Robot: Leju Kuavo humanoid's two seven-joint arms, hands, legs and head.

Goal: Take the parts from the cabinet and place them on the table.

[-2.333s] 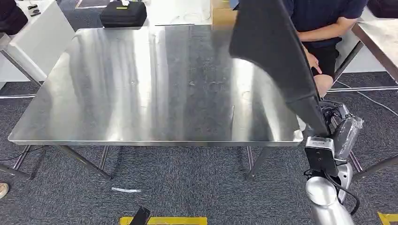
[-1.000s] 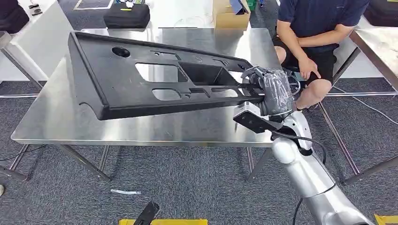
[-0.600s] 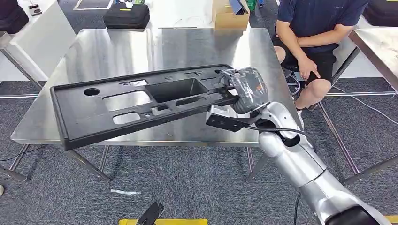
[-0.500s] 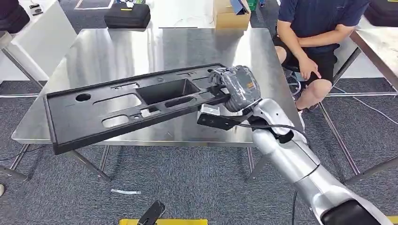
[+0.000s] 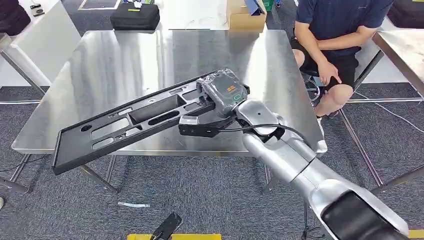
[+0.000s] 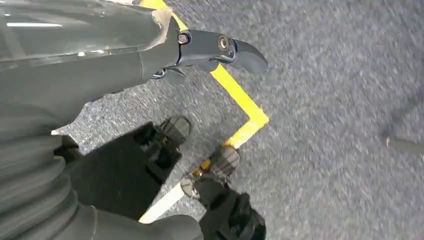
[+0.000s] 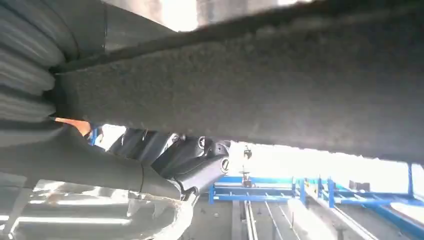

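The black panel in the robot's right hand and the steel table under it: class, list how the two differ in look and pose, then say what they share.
The black panel is matt and dark; the steel table is bright and mirror-like. The panel is pierced by cut-outs; the table top is unbroken. The panel is tilted, gripped at one end by the right hand, its far end jutting past the table's near edge; the table stands level on its legs. Both are broad, flat and roughly rectangular.

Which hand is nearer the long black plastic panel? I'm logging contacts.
Right. The right hand grips the long black plastic panel at its end over the steel table; the left hand hangs above the carpet.
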